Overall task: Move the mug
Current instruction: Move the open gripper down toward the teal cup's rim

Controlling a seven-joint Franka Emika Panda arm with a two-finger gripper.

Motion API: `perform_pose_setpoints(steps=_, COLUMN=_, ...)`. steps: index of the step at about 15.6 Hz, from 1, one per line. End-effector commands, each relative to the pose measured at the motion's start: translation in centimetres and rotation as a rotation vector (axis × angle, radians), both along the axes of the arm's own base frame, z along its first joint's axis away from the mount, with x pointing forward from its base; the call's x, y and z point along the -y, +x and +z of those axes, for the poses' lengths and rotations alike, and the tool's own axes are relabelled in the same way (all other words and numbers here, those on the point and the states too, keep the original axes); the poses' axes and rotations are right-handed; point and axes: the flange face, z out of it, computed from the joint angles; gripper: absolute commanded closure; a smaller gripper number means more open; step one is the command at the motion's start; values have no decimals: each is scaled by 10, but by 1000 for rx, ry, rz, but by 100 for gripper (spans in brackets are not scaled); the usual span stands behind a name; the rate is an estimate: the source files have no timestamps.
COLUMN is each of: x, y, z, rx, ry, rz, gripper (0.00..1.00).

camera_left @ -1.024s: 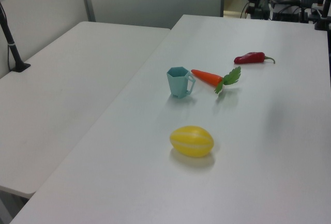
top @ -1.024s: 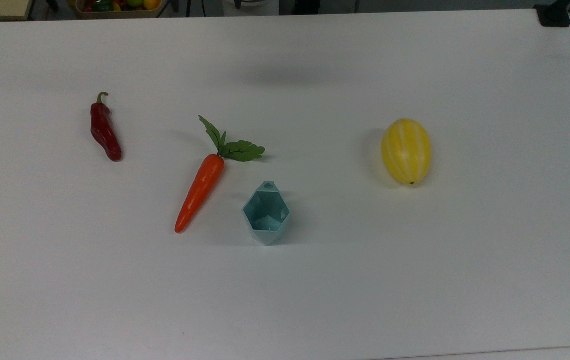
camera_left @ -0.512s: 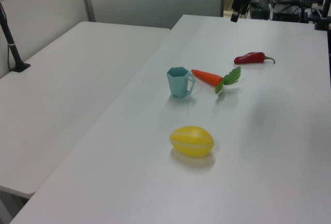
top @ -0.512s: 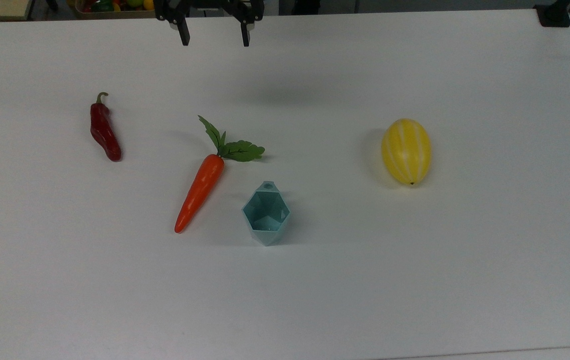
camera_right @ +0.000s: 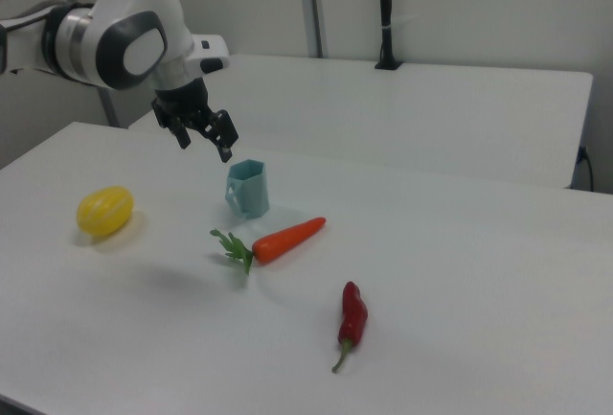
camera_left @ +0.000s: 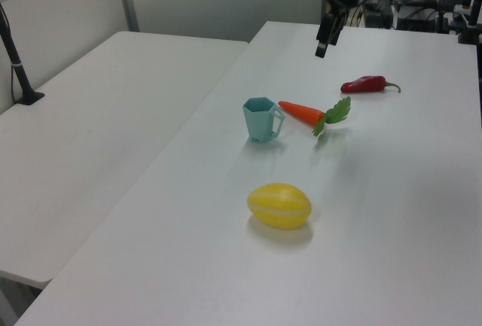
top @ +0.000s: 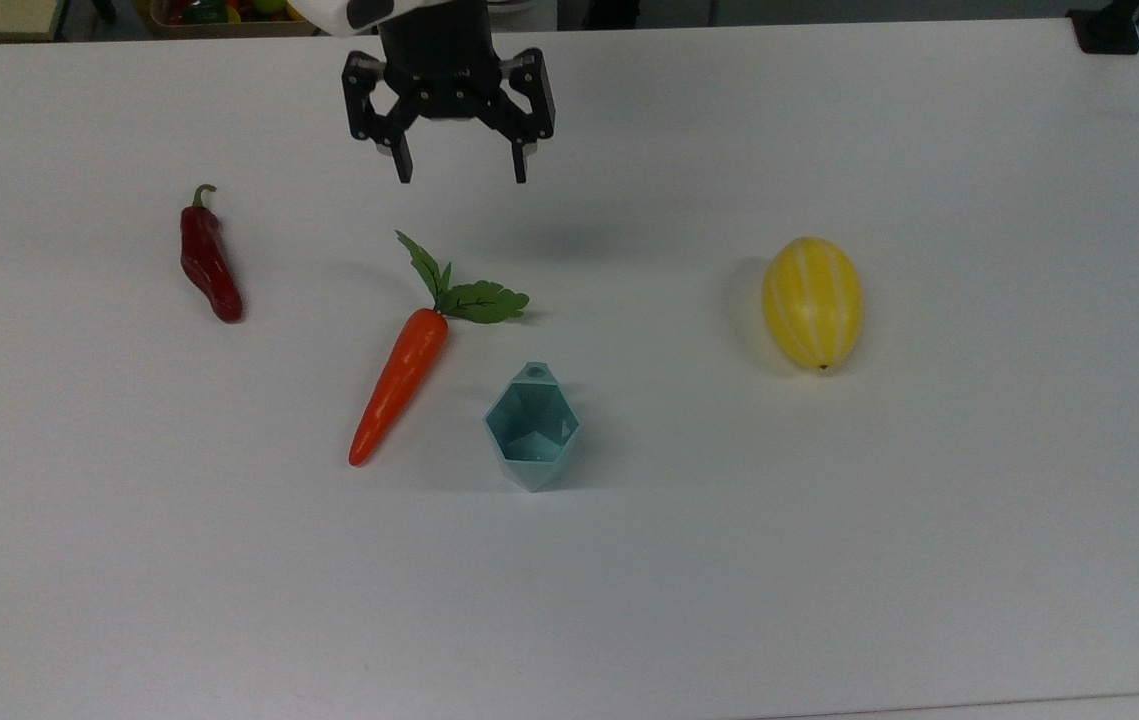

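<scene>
white tabletop (top: pixel 829 560) carries four things, with a second pale table beside it in the left view and the right view. at the top view's upper edge the arm is cut off, so just its black wrist and the gripper (top: pixel 459 170) show there; a basket of coloured items behind the tabletop is also cropped and hard to make out. the fingers (top: pixel 403 165) are spread wide, holding nothing, hanging in the air above the tabletop's far part. the mug (top: pixel 531 427) stands upright near the tabletop's middle, just beside the carrot (top: pixel 399 385) and not touching it, its tab pointing toward the gripper in the top view. a red chili (top: pixel 207 262) lies at the top view's left, a yellow melon (top: pixel 812 301) well apart at the top view's right. compared with half a second ago, the gripper has come further into the top view, closer to the carrot's leaves; the four things lie as before.
</scene>
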Motion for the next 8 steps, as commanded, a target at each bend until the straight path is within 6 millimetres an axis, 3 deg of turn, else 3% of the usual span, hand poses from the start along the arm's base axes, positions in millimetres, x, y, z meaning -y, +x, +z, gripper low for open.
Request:
perform_pose_setpoints(steps=1, x=-9, y=14, z=-15, rx=30, ry=-9, rz=-8, gripper=0)
perform_pose_setpoints(steps=4, x=-9, y=22, z=-34, rx=14, ry=-20, rz=-2, gripper=0)
perform_pose_setpoints(steps=6, x=-23, y=28, z=-45, rx=43, ry=-22, rz=13, gripper=0)
perform_pose_setpoints(steps=8, x=-23, y=34, z=-60, rx=42, ry=-23, rz=12, gripper=9)
